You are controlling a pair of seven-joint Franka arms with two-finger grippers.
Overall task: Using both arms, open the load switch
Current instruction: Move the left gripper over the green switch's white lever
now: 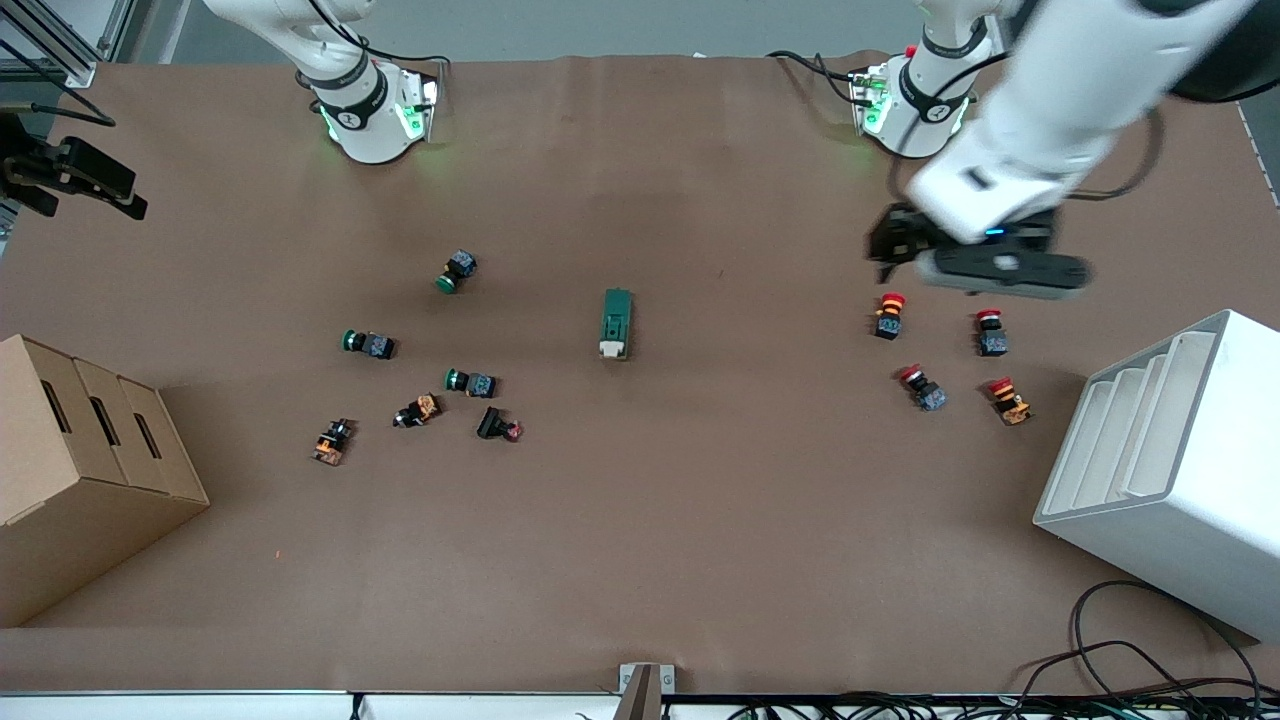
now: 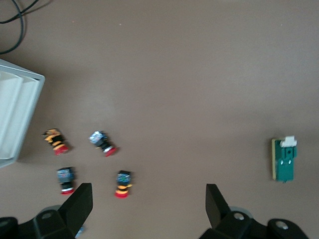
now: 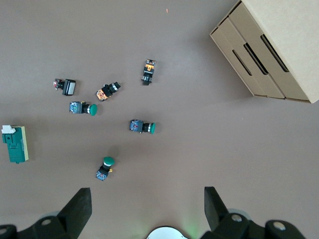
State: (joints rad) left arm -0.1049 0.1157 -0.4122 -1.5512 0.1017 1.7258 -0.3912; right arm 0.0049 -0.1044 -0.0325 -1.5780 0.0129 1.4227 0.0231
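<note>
The load switch [image 1: 616, 323] is a dark green block with a white piece at the end nearer the front camera. It lies flat mid-table and also shows in both wrist views [image 2: 284, 159] [image 3: 15, 144]. My left gripper [image 1: 893, 243] hangs open and empty over bare table by the red-capped buttons, well toward the left arm's end from the switch; its fingers [image 2: 82, 199] stand wide apart. My right gripper [image 3: 147, 196] is open and empty, high over the table close to the right arm's base [image 1: 370, 115]. The front view shows this gripper at its left edge.
Several red-capped buttons [image 1: 889, 315] lie toward the left arm's end, beside a white slotted rack [image 1: 1170, 460]. Green-capped buttons [image 1: 367, 343] and other small buttons [image 1: 331, 441] lie toward the right arm's end, near a cardboard box [image 1: 80, 470]. Cables [image 1: 1130, 670] trail along the near edge.
</note>
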